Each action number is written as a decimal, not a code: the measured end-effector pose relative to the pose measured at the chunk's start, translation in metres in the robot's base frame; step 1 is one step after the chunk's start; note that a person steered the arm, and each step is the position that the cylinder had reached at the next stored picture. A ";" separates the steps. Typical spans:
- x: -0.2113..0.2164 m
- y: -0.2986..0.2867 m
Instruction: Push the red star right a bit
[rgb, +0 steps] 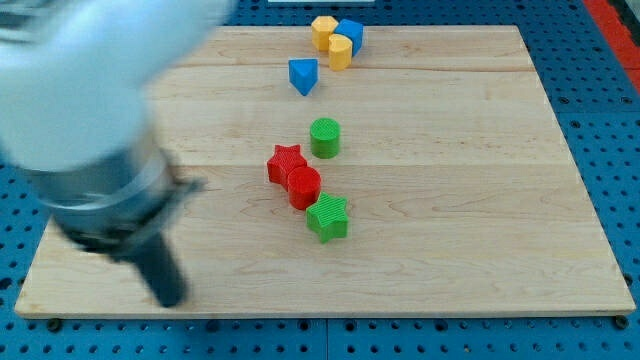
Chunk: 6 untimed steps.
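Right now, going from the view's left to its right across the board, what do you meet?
My tip → red star → blue block, red cylinder, green cylinder, green star bunched together, order unclear → blue cube.

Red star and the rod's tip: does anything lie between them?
No. In the camera view only bare wooden board lies between my tip, at the view's lower left, and the red star.

Pale wood board (450, 200), matt grain; red star (285, 162) ribbed matt plastic.
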<state>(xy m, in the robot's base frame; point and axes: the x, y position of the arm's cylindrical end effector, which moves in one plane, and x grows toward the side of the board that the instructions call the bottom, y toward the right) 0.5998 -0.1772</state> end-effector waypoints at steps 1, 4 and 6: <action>-0.044 -0.027; -0.163 0.097; -0.167 0.101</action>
